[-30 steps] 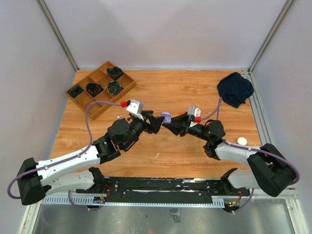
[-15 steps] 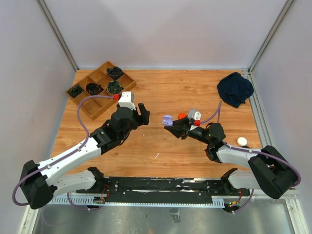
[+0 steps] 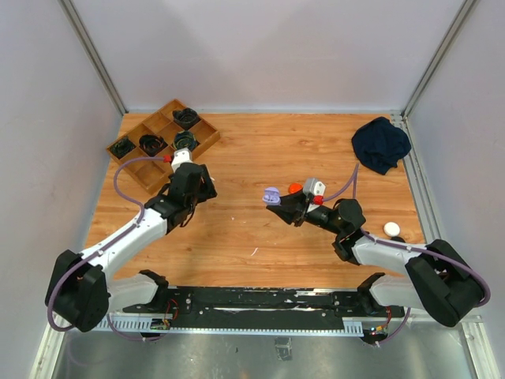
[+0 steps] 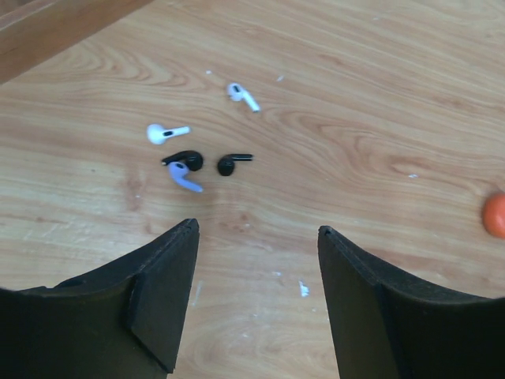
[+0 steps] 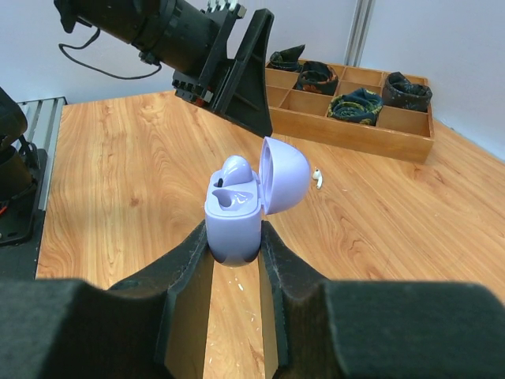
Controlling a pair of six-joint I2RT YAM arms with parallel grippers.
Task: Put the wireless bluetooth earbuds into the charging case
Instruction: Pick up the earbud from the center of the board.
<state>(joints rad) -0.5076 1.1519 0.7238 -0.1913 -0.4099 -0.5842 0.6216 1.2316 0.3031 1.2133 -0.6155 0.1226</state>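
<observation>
Step in hand: fetching a bud for the case. The right claw (image 5: 235,243) is clamped on the body of the lavender case (image 5: 235,212), held upright off the table (image 3: 316,134) w/ its lid open. One well looks filled and the other empty (hard to be sure from this angle). The left claw (image 4: 256,233) hangs just short of the loose earbuds (image 4: 197,150), not far from the wooden tray (image 3: 162,142). Its jaws are apart w/ nothing between them. Five buds lie close together on the wood: two whitish, two black, and one lavender bud (image 4: 185,175) touching a black bud (image 4: 183,160). Next move, prob.: drop onto the lavender bud, pinch it w/o dragging its black neighbour, then carry it to the open case. Tiny part vs. broad fingers, so alignment matters.
</observation>
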